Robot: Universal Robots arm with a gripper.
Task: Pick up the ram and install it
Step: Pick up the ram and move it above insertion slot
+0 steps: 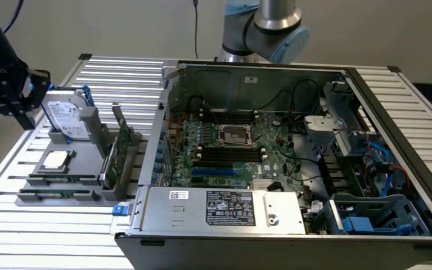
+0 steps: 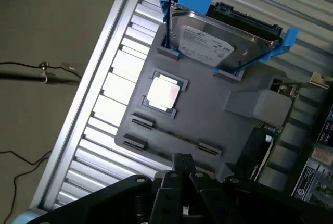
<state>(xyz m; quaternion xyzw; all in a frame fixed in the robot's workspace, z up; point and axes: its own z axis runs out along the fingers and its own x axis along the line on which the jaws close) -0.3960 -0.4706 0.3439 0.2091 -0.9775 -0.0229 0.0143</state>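
Two ram sticks [image 1: 58, 179] stand on edge in the slots of a grey holder [image 1: 81, 163] on the exterior view's left. In the wrist view one ram stick [image 2: 174, 135] is a thin line between two clips on the grey holder [image 2: 208, 114]. My gripper [image 1: 25, 118] hangs above the holder's near edge, by the ram sticks, and touches nothing. In the wrist view my gripper [image 2: 182, 166] has its black fingers pressed together, shut and holding nothing. The open computer case [image 1: 396, 118] holds a motherboard [image 1: 276, 157] with black memory slots [image 1: 231, 153].
On the holder also stand a silver hard drive with blue rails [image 2: 218, 41], a processor chip [image 2: 164, 91] and an upright green expansion card [image 1: 118, 152]. A power supply [image 1: 224, 208] fills the case's near side. The slatted metal table [image 1: 43, 236] extends around both.
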